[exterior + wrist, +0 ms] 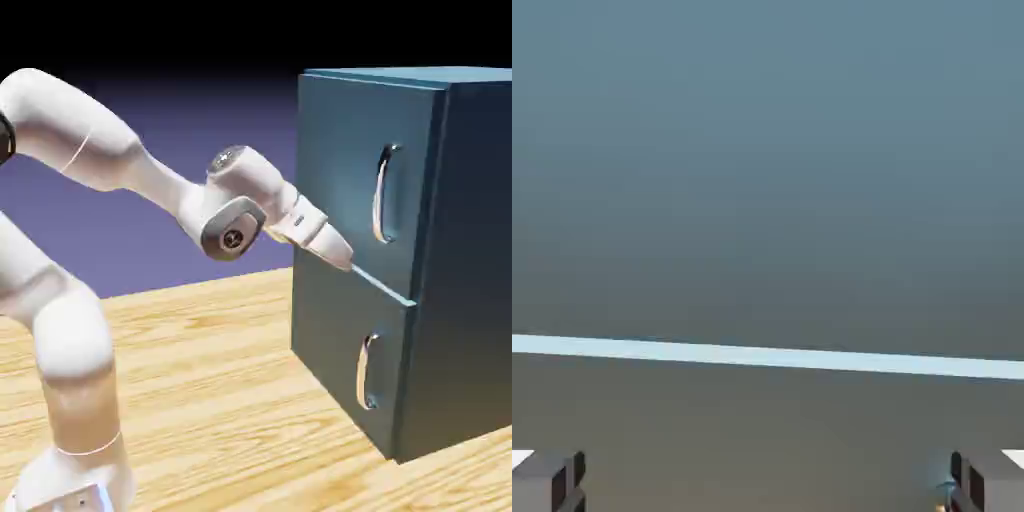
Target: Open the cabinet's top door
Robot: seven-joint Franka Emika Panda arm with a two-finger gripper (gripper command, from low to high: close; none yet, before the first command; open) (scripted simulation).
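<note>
Looking past your gripper (768, 490), you find its jaws spread wide with nothing between them, tips close against the cabinet (470, 260) front at the seam under the top door (340, 180). That door sits shut, its long silver handle (382, 195) well apart from the fingertips (340, 255). The cabinet stands near the table's (220, 380) right edge.

The glossy white arm (70, 330) has rounded tubular links, thin seam rings, a grey circular joint cap (232, 238) and a tapered tool (340, 255) with small grey fingertips (547, 480).
</note>
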